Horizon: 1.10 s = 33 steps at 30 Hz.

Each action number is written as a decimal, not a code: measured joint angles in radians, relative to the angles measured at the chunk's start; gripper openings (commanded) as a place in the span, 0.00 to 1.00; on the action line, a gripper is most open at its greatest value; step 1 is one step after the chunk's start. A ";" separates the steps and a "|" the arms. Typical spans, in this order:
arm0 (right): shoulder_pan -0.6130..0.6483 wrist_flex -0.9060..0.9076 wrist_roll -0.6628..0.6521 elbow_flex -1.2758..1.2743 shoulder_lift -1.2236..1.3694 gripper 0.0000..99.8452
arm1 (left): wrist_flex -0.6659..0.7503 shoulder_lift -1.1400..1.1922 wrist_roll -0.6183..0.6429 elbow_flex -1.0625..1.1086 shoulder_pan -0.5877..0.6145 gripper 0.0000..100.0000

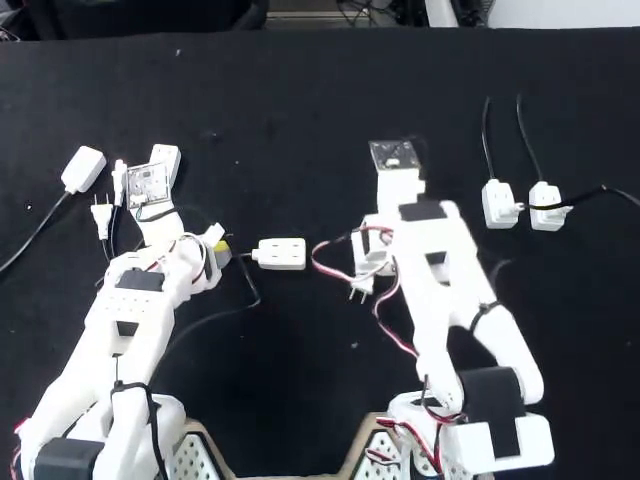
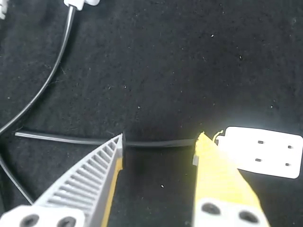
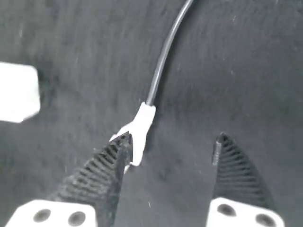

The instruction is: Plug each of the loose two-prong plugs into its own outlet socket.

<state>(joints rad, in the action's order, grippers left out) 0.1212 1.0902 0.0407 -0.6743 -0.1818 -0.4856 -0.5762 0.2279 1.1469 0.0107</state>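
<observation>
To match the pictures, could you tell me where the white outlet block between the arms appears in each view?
High view: the outlet block lies between the two arms.
Left wrist view: it lies beside the yellow fingertip of the left hand.
Right wrist view: probably the white block at the edge.
Shared landmark: its black cable, high and left wrist views.

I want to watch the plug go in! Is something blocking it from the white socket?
Nothing visible blocks it. The plug sits beside one finger of the open right gripper, and in the right wrist view bare black cloth lies between it and the socket.
</observation>
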 measured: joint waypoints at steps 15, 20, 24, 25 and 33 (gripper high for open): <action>0.026 -0.167 -0.015 -0.106 0.000 0.14 | 0.000 0.000 0.000 0.000 0.000 0.25; 0.081 -0.178 -0.015 -0.106 0.018 0.14 | 0.000 0.000 0.000 0.000 0.000 0.25; 0.120 -0.195 -0.015 -0.104 0.103 0.14 | 0.000 0.000 0.000 0.000 0.000 0.25; 0.120 -0.196 -0.015 -0.101 0.124 0.14 | 0.000 0.000 0.000 0.000 0.000 0.25; 0.066 -0.043 -0.012 0.023 0.192 0.13 | 0.000 0.000 0.000 0.000 0.000 0.25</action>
<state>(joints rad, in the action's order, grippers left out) 0.1872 1.0472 0.0284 -0.6513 0.0100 -0.4856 -0.5762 0.2279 1.1469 0.0107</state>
